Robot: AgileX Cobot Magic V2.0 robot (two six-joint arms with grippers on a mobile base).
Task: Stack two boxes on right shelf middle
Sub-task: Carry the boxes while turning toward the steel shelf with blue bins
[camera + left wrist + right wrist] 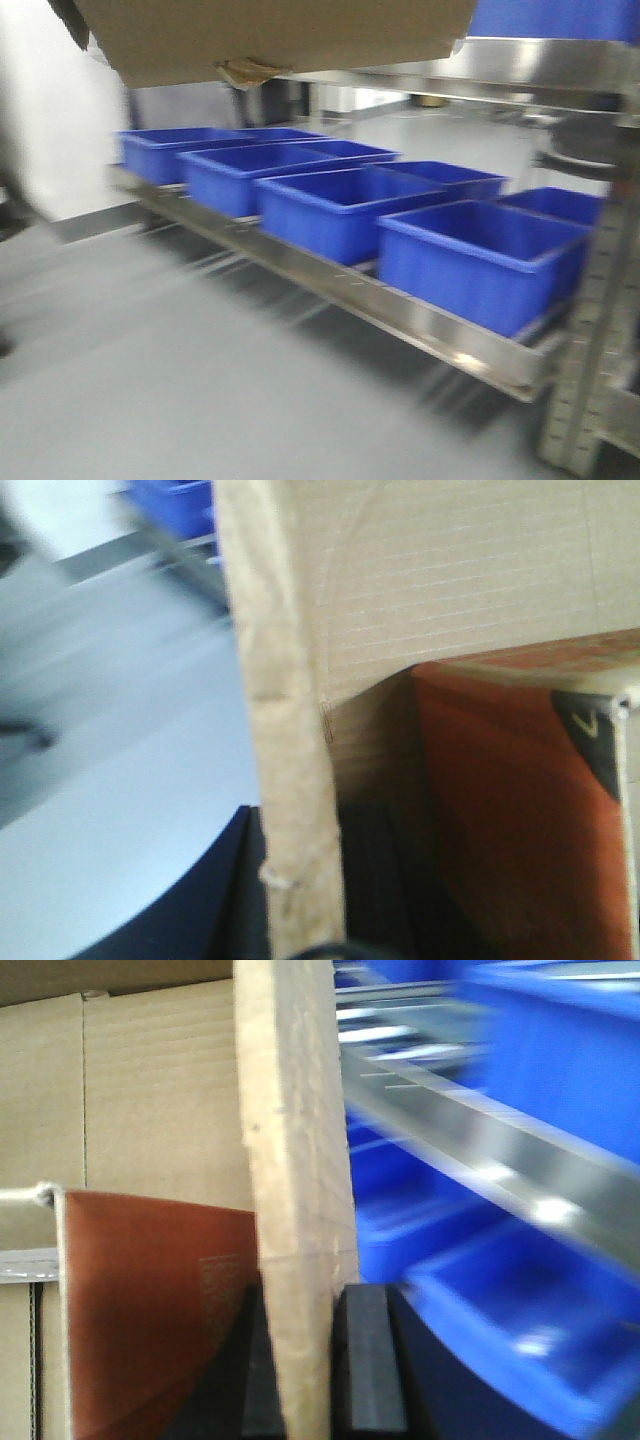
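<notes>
A brown cardboard box [280,35] hangs at the top of the front view, with a curl of yellowish tape [248,70] under its bottom edge. I can tell only this one box apart in that view. My left gripper [300,900] is shut on the box's left wall [290,730], one finger on each side. My right gripper [310,1370] is shut on the right wall [290,1110] in the same way. A smaller orange-red box stands inside the box. The steel shelf [540,65] is at the upper right, level with the box.
Below, a lower steel shelf board [330,285] carries several blue plastic bins [480,260] in two rows. A grey perforated upright [590,380] stands at the right. Grey floor [150,380] spreads in front. The views are smeared by motion.
</notes>
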